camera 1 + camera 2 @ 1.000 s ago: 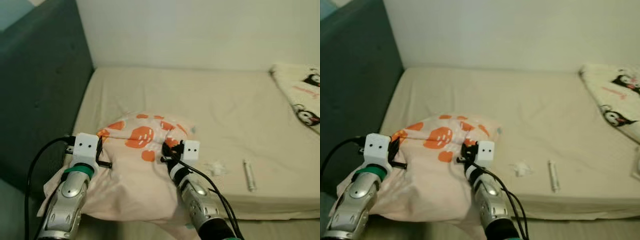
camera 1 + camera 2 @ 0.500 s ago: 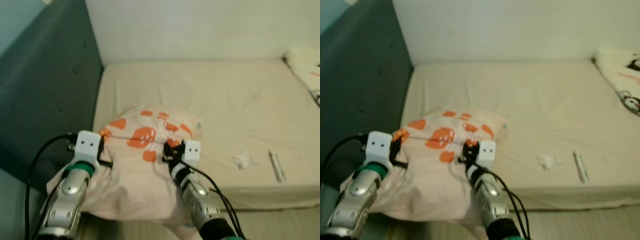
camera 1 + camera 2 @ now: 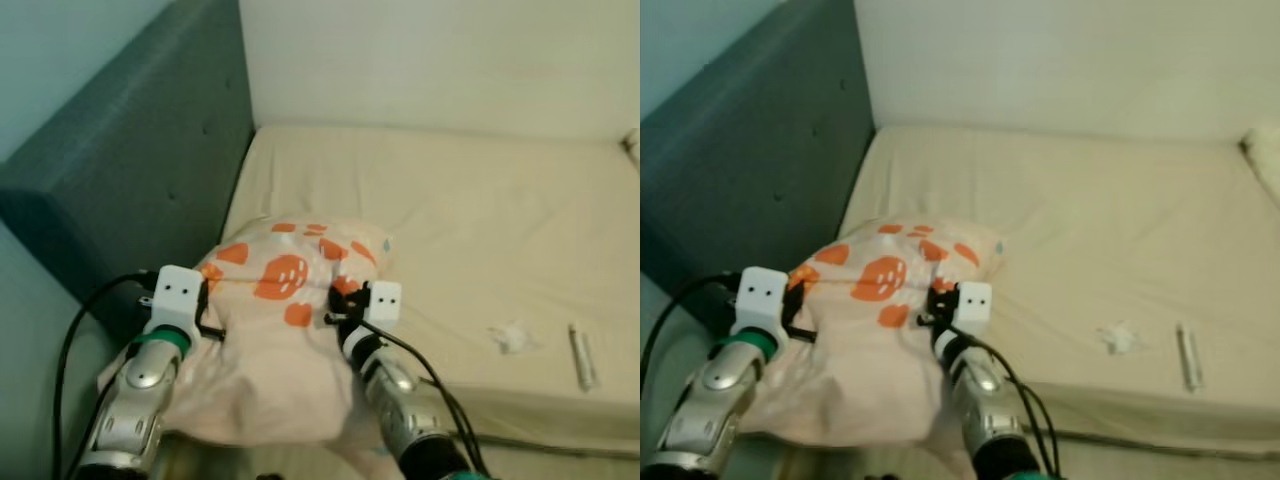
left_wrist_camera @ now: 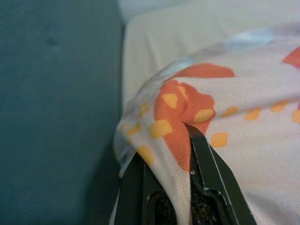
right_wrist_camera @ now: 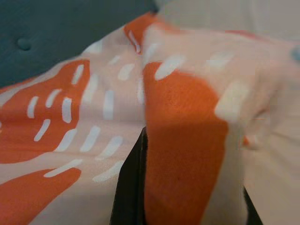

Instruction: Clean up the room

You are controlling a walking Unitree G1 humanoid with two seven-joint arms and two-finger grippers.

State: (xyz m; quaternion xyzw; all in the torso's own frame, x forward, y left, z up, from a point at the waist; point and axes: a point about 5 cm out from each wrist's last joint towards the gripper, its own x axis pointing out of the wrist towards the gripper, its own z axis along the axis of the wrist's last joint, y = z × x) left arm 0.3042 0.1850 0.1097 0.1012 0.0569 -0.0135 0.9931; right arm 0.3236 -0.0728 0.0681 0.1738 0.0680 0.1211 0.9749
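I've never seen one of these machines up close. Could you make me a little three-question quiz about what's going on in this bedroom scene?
1. True or false: both the left pincer and the right pincer grip the pale pink pillow with orange prints.
2. What lies nearest the crumpled white tissue on the beige mattress?
A. a small silvery tube
B. a red mug
C. a book
3. Fill in: the padded headboard is dark ____.

Key: 1 true; 2 A; 3 teal.
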